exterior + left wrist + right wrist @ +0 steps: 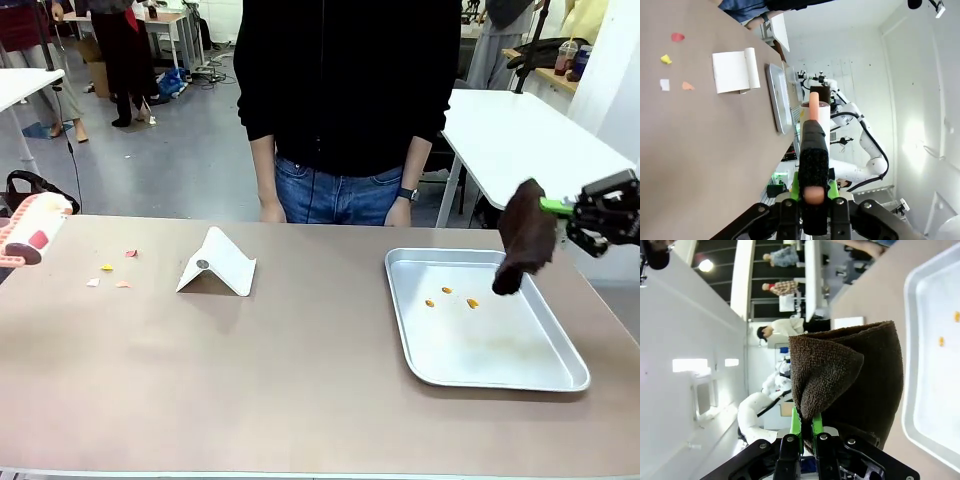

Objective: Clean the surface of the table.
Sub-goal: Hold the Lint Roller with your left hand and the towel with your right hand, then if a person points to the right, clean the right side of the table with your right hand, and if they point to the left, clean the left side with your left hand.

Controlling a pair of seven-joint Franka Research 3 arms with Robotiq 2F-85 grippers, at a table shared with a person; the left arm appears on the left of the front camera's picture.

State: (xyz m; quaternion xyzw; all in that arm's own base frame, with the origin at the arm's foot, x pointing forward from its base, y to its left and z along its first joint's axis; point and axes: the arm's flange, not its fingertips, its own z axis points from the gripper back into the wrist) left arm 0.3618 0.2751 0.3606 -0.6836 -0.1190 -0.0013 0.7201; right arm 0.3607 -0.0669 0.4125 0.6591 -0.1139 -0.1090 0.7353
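The surface (pixel 300 380) takes up the whole foreground. It looks stiff, flat, smooth and matte, so it is something to wipe with light pressure rather than take hold of.

Right of the middle lies a tray (pixel 399 310) with a few orange crumbs (pixel 447 291) in it. To the left, small coloured scraps (pixel 107 268) sit loose on the surface, near a white folded card (pixel 215 262). They are probably featherlight and would scatter under a fast stroke.

Above the tray's far right corner, the right hand (pixel 558 208) is clamped on a brown cloth (pixel 525 240). The cloth is soft and hangs limp, pinched at a fold.

At the left edge, the left hand (pixel 813 187) is clamped on a tool (pixel 814 150) with a black grip and a pink-and-white head. It is held clear of the surface.

A person (pixel 345 80) stands at the far side.
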